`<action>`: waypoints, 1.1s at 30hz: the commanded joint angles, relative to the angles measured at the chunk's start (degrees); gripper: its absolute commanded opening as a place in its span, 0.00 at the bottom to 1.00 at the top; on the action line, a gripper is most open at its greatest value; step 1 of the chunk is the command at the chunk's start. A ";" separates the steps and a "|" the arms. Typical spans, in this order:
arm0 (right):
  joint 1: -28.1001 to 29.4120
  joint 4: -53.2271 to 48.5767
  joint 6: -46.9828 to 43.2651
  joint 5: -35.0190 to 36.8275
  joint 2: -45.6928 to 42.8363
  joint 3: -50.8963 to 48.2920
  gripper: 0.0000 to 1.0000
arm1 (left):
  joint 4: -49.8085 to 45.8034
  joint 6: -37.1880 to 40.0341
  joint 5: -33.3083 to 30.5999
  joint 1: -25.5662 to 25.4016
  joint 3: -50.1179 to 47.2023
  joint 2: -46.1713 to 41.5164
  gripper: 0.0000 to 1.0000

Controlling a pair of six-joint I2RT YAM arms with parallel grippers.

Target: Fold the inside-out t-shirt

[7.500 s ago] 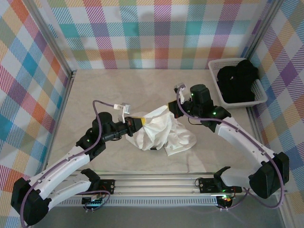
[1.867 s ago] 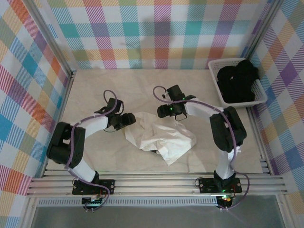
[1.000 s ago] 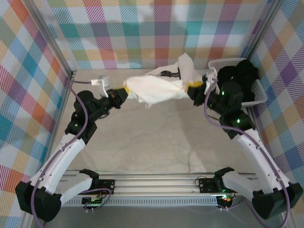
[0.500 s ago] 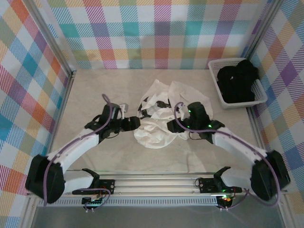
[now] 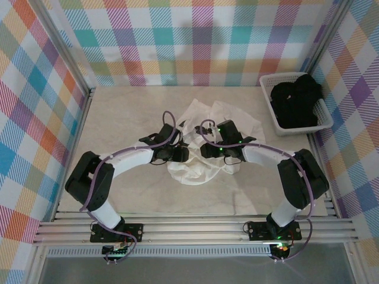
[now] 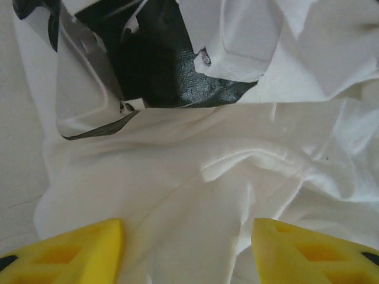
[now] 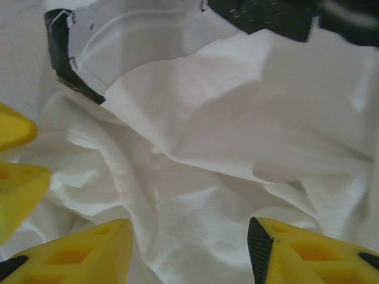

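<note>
White thin cloth in a bunched heap, the t-shirt (image 5: 195,171) lies at the middle of the bench (image 5: 118,124). Its long axis runs from the near side toward the far wall, leaning a little right at the far end; neck and hem cannot be told apart in the folds. The 2 arms reach in from either side. The left fingers (image 5: 180,155) and the right fingers (image 5: 205,151) sit close together over the heap, each pair spread apart above the cloth. The bench is pale, marbled beige. Walls (image 5: 177,41) of bright checked fabric close it in on 3 sides. At the far right a white basket (image 5: 267,97) holds a black garment (image 5: 296,103). Metal rails (image 5: 195,228) run along the near edge.
</note>
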 commanded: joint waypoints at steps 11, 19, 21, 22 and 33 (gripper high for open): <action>2.80 2.67 -1.28 -8.37 10.63 7.95 0.24 | -2.15 -0.67 -7.83 0.24 -6.49 -8.59 0.64; 1.08 -3.92 -7.27 -9.06 -4.38 4.65 0.02 | 3.05 -2.13 -0.75 0.50 -11.55 -16.62 0.68; 0.81 -4.65 -7.11 -10.44 -7.62 3.20 0.01 | 4.26 -2.73 1.63 0.79 -11.71 -16.87 0.70; 0.55 -5.03 -6.63 -10.91 -9.05 2.54 0.00 | 4.29 -3.15 2.93 1.10 -11.34 -16.41 0.70; -2.54 -7.93 -3.32 -12.11 -14.67 1.73 0.00 | 7.68 -2.97 14.45 1.17 -8.47 -9.80 0.61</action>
